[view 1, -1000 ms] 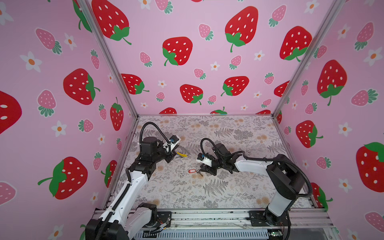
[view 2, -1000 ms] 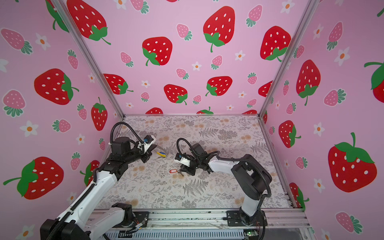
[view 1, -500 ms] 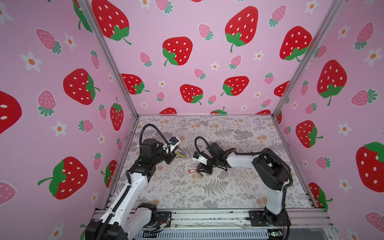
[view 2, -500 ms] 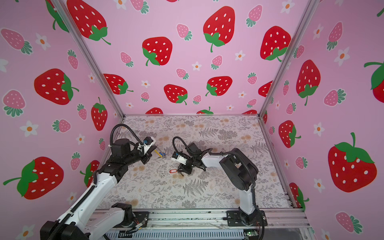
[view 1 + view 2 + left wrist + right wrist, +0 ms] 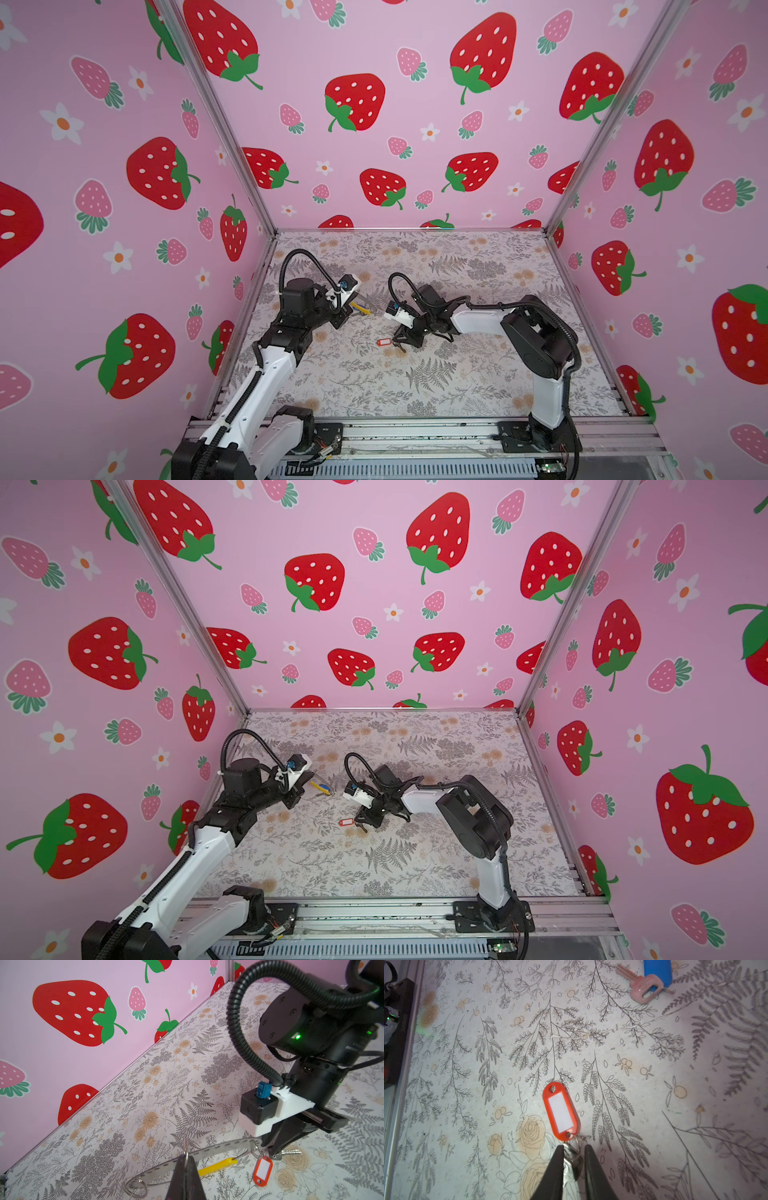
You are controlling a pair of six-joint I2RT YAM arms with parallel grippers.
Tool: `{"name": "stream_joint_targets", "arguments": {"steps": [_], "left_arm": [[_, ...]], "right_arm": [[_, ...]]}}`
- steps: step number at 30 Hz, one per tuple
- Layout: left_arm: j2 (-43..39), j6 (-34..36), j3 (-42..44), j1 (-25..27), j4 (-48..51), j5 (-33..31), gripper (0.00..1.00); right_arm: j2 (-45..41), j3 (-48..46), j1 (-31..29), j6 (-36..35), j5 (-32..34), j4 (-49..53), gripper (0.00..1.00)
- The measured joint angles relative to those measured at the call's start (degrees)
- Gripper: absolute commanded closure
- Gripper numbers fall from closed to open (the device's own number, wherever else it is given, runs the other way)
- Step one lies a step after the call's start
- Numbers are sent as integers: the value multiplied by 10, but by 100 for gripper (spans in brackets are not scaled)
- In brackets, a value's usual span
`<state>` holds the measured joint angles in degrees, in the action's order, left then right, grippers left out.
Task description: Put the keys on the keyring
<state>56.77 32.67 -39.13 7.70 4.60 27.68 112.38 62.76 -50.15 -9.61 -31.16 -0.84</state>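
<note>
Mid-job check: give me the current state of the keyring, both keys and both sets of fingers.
keyring: clamped by the left fingers
left fingers: shut on the keyring
red-tag key: head between the right fingers, tag flat on the table
right fingers: part open around the red-tag key
blue-tag key: loose on the table, untouched

Both top views are bright and evenly lit from overhead, with only faint, soft shadows on the bench (image 5: 478, 374); wide-angle stretch swells the print on the walls (image 5: 104, 249) toward 9 and 3 o'clock. In the left wrist view the left hand (image 5: 185, 1157) at 6 o'clock is a dark blur, and the keyring (image 5: 218, 1148) it pinches shows a dull sheen. In the right wrist view a cool green cast at 9 o'clock turns pink toward 3 o'clock; the right hand (image 5: 573, 1147) shades the key (image 5: 576, 1164) between its fingers.
</note>
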Motion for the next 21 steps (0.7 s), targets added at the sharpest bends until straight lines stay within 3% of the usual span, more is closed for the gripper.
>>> {"name": "stream_joint_targets", "arguments": {"steps": [21], "left_arm": [[3,0,0,0,-3,0,100]], "right_arm": [[23,21,-8,4,0,2,77]]}}
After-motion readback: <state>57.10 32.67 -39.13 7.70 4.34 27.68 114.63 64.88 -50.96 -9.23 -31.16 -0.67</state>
